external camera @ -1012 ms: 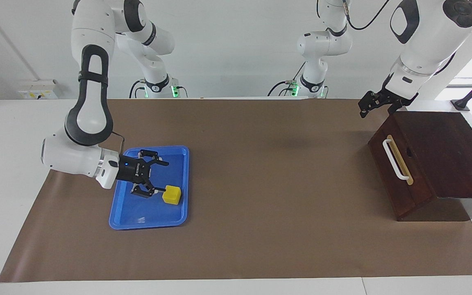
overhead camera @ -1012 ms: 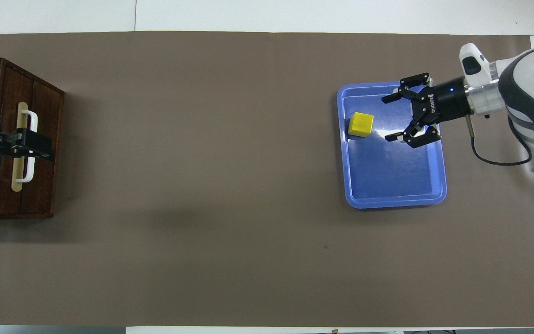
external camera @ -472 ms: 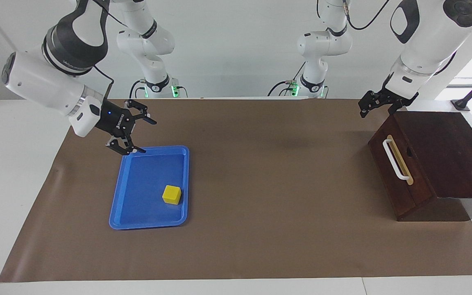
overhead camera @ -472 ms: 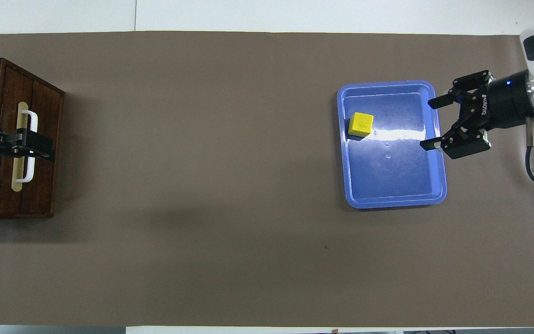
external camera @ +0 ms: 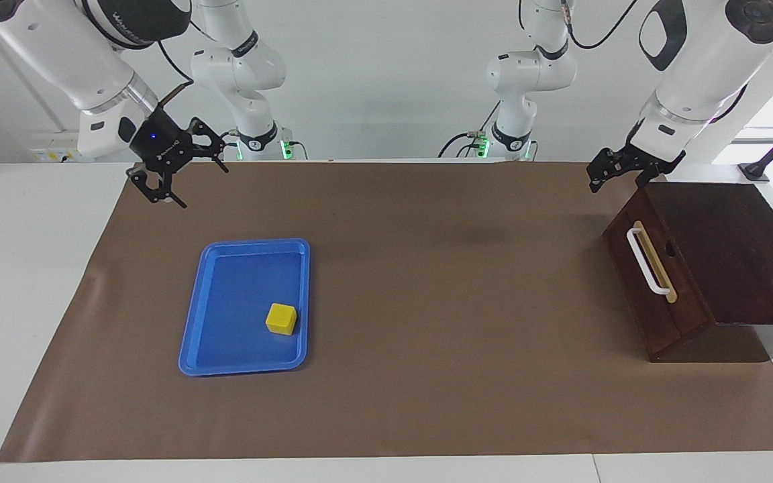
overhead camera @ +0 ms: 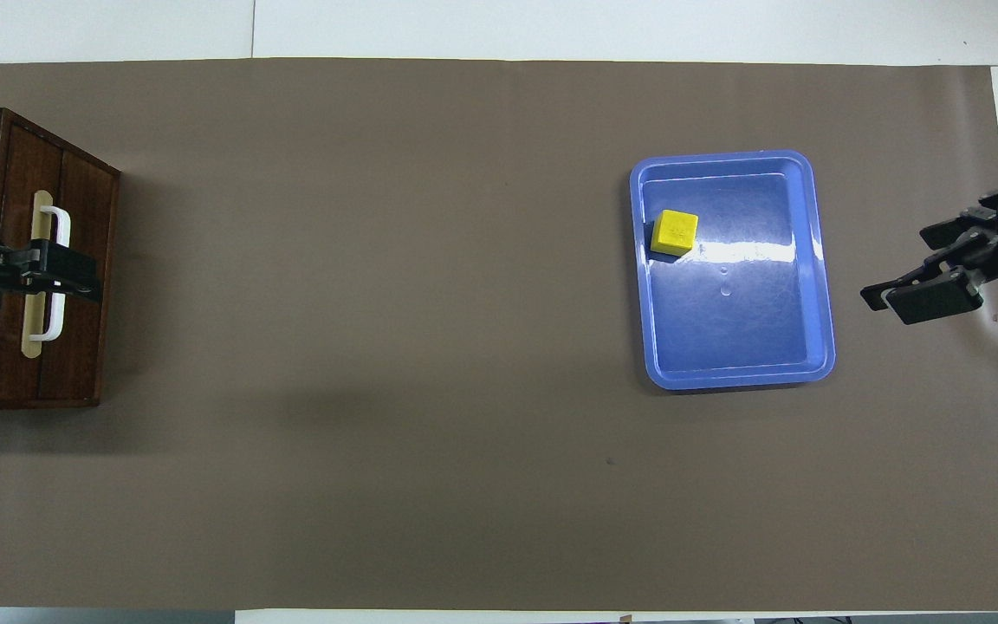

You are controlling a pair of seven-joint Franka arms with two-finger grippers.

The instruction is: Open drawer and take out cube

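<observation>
above the brown mat (external camera: pixel 427 282), right gripper (external camera: pixel 173 171) raised with jaws spread, empty; left gripper (external camera: pixel 618 171) spread over the shut drawer (external camera: pixel 648 268); cube (external camera: pixel 282 318) in blue tray (external camera: pixel 192 335).

Facing view looks down across the table (external camera: pixel 427 402) toward the robots; overhead view looks steeply down; both share the whole brown mat (overhead camera: pixel 430 347).
</observation>
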